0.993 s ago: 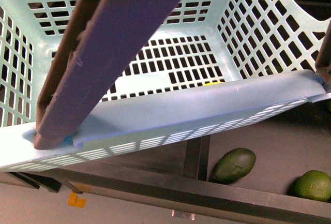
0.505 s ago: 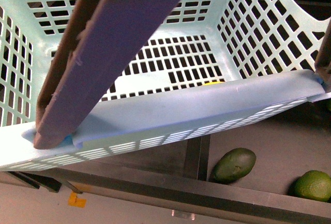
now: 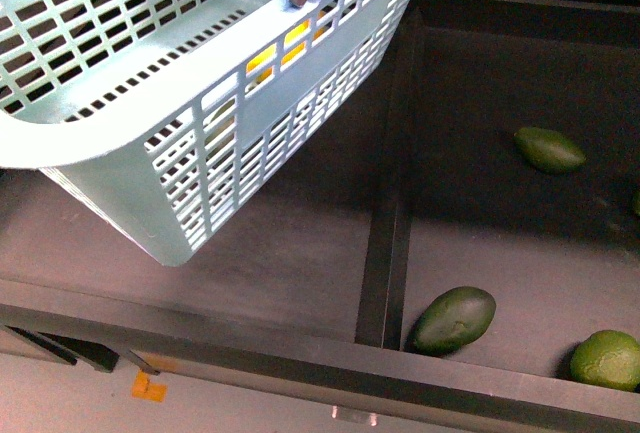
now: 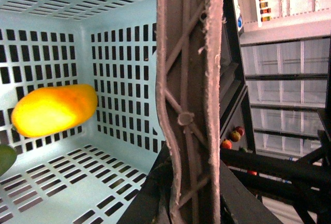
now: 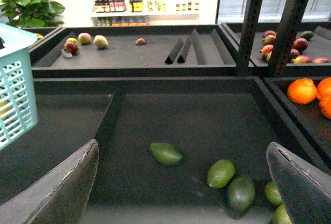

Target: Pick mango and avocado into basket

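Now I count one basket, hanging tilted in the upper left of my front view above the dark shelf. Inside it sits one mango, yellow-orange, at the left of the left wrist picture against the slotted wall, with a green edge of another fruit at the lower left border that I cannot identify. Running top to bottom through the middle of that picture is the brown handle; dark parts of my left gripper flank its lower end, but whether the jaws are clamped on it I cannot tell. My right gripper stands wide apart at the bottom of its own view, holding nothing. Between its fingers I count five green avocados in the bin. The front view shows four: upper right, lower centre, lower right corner and one cut off by the right edge.

Half a second ago the basket filled the front view from close up, handle across it; now it sits higher and further left, uncovering the shelf.
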Tool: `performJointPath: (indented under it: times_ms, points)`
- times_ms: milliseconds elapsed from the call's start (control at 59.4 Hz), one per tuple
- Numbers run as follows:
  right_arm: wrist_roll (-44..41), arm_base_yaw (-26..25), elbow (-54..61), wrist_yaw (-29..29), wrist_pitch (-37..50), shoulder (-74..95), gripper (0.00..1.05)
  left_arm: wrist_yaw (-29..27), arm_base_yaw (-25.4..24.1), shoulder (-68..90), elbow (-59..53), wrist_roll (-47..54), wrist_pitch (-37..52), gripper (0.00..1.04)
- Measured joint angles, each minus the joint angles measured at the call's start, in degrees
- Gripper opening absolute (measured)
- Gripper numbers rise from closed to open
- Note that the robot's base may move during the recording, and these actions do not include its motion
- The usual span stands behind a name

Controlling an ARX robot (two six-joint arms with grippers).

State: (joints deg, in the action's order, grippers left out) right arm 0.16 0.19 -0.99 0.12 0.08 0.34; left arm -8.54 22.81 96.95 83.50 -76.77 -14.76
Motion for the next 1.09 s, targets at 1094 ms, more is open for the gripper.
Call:
performJointPath:
  times_ms: [1094]
  points:
    - [0.0, 0.0, 0.0, 0.0, 0.0, 0.0, 0.96, 1.1, -9.6, 25.4, 1.5, -8.8, 12.0, 0.26]
